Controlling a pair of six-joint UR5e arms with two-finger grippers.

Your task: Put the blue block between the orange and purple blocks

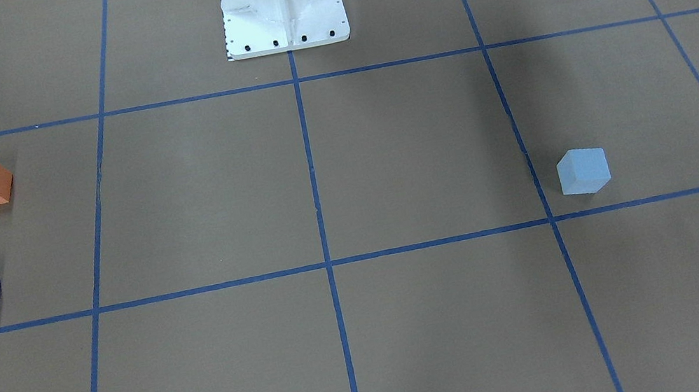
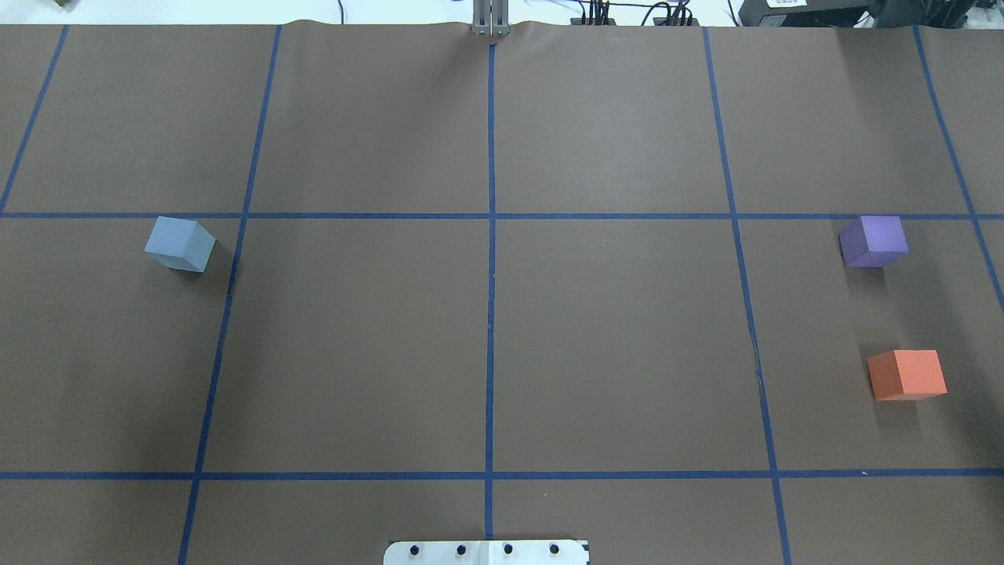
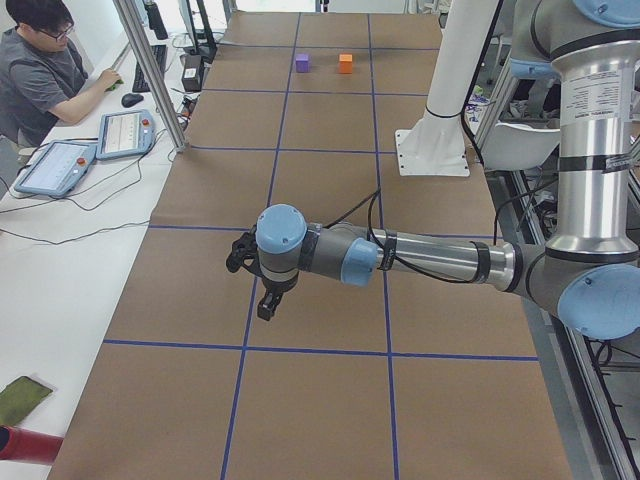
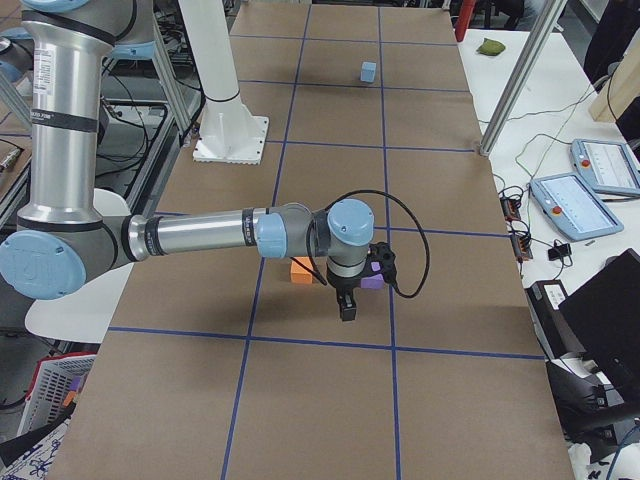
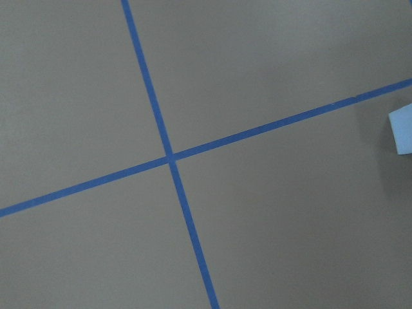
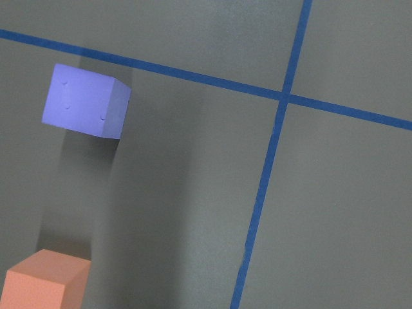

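Note:
The light blue block (image 1: 583,171) sits alone on the robot's left side of the brown table (image 2: 180,244); a corner of it shows at the right edge of the left wrist view (image 5: 402,129). The orange block (image 2: 907,375) and the purple block (image 2: 874,241) sit apart on the robot's right side, with a gap between them (image 6: 87,100). The left gripper (image 3: 265,308) hangs above the table in the exterior left view only. The right gripper (image 4: 346,306) hangs near the orange and purple blocks in the exterior right view only. I cannot tell whether either is open or shut.
Blue tape lines (image 2: 491,235) divide the table into squares. The white robot pedestal (image 1: 282,8) stands at the table's robot-side edge. An operator (image 3: 40,70) sits at a side desk with teach pendants (image 3: 60,165). More pendants (image 4: 575,205) lie on the other side.

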